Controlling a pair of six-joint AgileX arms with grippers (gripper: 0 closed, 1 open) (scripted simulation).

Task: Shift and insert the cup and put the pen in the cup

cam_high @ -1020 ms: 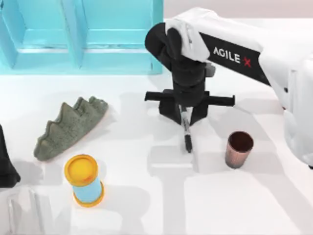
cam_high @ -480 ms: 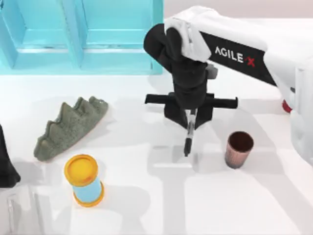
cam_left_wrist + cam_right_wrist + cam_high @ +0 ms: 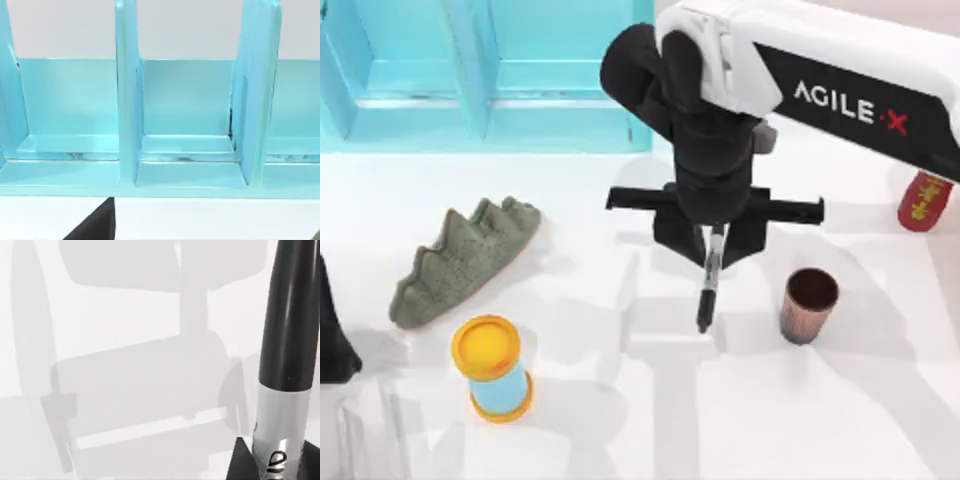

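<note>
The pen [image 3: 707, 285], slim and black with a pale band, hangs nearly upright above the table's middle, tip down. My right gripper [image 3: 712, 240] is shut on its upper end. In the right wrist view the pen [image 3: 287, 340] runs along one side over its own shadow on the white table. The cup [image 3: 809, 305], a copper-brown tumbler with a dark inside, stands upright on the table just right of the pen, apart from it. My left arm [image 3: 330, 335] is parked at the table's left edge.
A turquoise shelf rack [image 3: 490, 75] lines the back left, and its compartments [image 3: 185, 110] face the left wrist camera. A green spiky object [image 3: 465, 258] and a yellow-topped blue cylinder [image 3: 492, 368] lie at the left. A red can [image 3: 923, 200] stands at the far right.
The right arm has risen with the pen, lifting it off the table and drifting slightly right. The red can has come into sight behind the arm.
</note>
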